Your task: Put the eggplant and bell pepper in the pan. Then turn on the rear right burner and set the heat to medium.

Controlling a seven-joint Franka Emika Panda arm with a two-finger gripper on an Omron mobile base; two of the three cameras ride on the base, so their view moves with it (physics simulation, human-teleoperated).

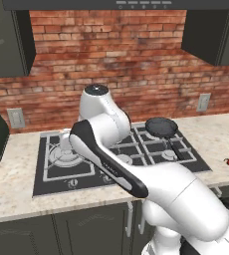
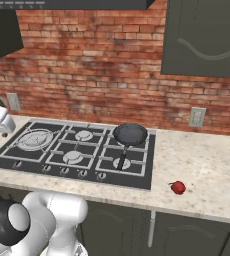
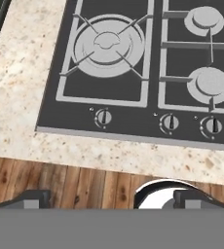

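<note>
The gripper [image 3: 109, 198] hangs wide open and empty above the stove's [image 3: 133, 99] front edge.

Red bell pepper [image 2: 177, 187], dark pan [image 2: 130, 134]

Even, soft light (slightly blurry)
</note>
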